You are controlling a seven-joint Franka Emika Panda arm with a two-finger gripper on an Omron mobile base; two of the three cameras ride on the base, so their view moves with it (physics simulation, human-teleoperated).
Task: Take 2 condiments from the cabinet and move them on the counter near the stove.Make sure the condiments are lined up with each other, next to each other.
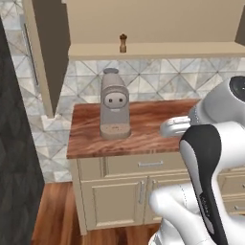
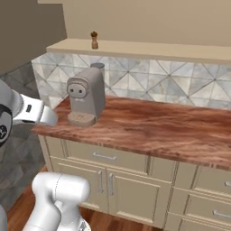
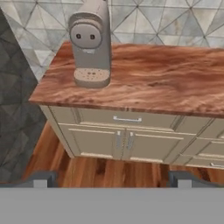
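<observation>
While hand (image 3: 112,178) hovers off counter (image 3: 166,83), fingers wide apart, holding nothing.

A tall grey-beige coffee machine (image 1: 114,104) (image 2: 85,95) (image 3: 90,43) with a rounded body, two small dark dots on its round front face and a speckled drip tray at its foot stands upright (nothing sits on that tray). Behind the coffee machine runs a backsplash of grey and white triangular tiles (image 1: 158,76) (image 2: 153,80) (image 3: 166,19), and below it are cream drawers and doors with short metal handles (image 1: 143,184) (image 2: 108,173) (image 3: 124,135). Lower still than the coffee machine lies a reddish-brown plank floor (image 1: 57,215) (image 3: 100,170), and a dark grey patterned wall (image 1: 14,158) (image 3: 15,109) rises to its left in the left base view.
</observation>
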